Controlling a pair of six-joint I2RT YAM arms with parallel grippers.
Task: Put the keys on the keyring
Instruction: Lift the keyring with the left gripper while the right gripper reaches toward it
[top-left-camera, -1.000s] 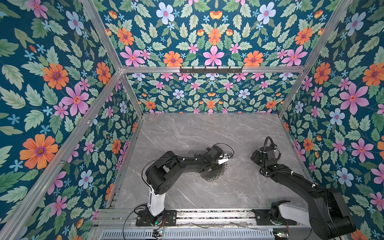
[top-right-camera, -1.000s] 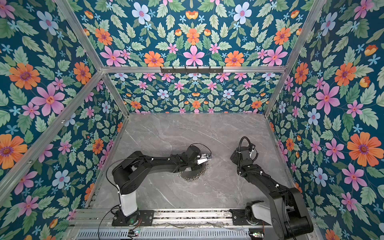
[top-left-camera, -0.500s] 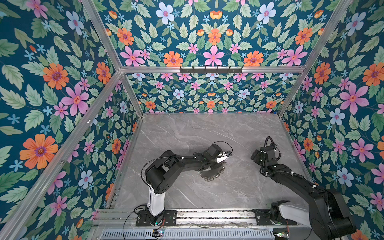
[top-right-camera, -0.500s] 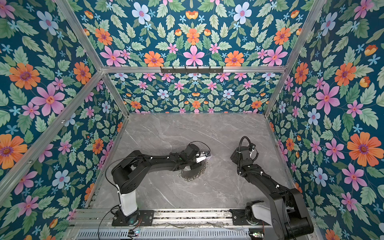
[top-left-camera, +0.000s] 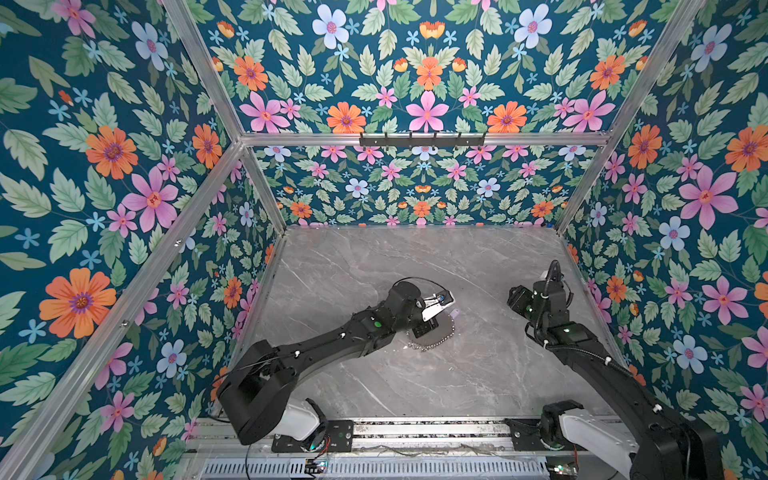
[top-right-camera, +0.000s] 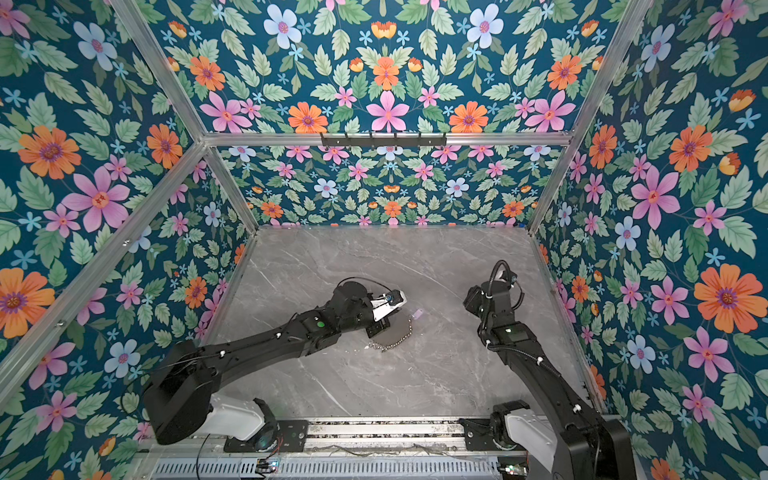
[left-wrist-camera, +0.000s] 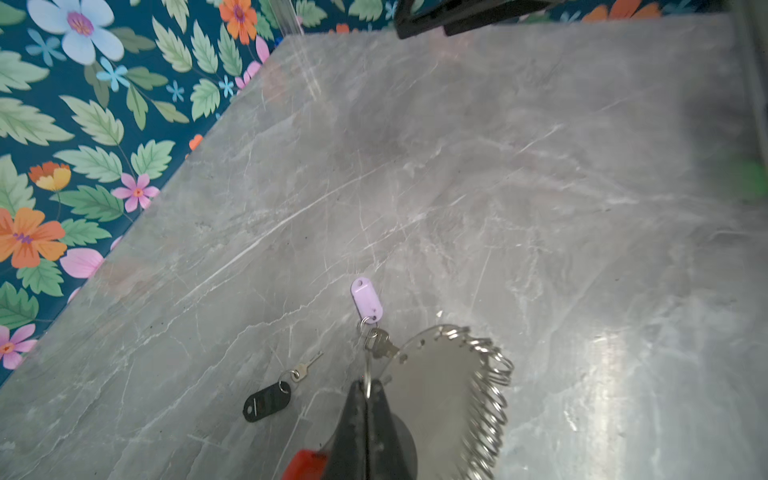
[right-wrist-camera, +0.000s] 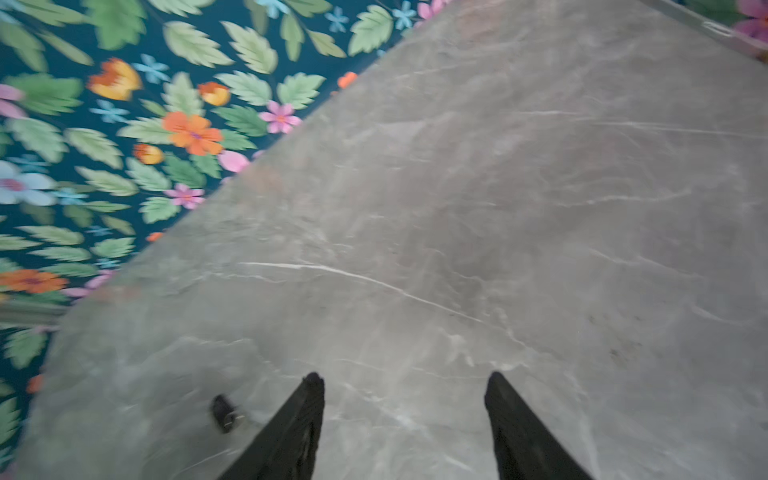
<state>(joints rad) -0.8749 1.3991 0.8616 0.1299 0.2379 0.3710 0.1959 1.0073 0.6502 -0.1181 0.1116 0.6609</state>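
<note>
In the left wrist view my left gripper (left-wrist-camera: 367, 388) is shut on the thin wire of the keyring (left-wrist-camera: 486, 382), a hoop strung with silver rings, its red section (left-wrist-camera: 305, 465) beside the fingers. The lilac key tag (left-wrist-camera: 366, 299) lies just beyond the hoop, its small ring and metal key against the wire; whether it is threaded on, I cannot tell. The black key tag (left-wrist-camera: 267, 402) lies loose on the table beside the gripper. Both top views show the keyring (top-left-camera: 436, 338) (top-right-camera: 392, 338) and the lilac tag (top-left-camera: 456, 314) (top-right-camera: 417, 312). My right gripper (right-wrist-camera: 405, 380) is open above bare table, with the black tag (right-wrist-camera: 222, 411) blurred off to one side.
The grey marble table (top-left-camera: 415, 266) is walled by floral panels at the back and on both sides. The right arm (top-left-camera: 540, 299) stands near the right wall, apart from the keyring. A metal rail (top-left-camera: 415, 432) runs along the front edge.
My left gripper has shut on the keyring's wire and risen with it. The right gripper's jaws have narrowed somewhat; its arm has risen.
</note>
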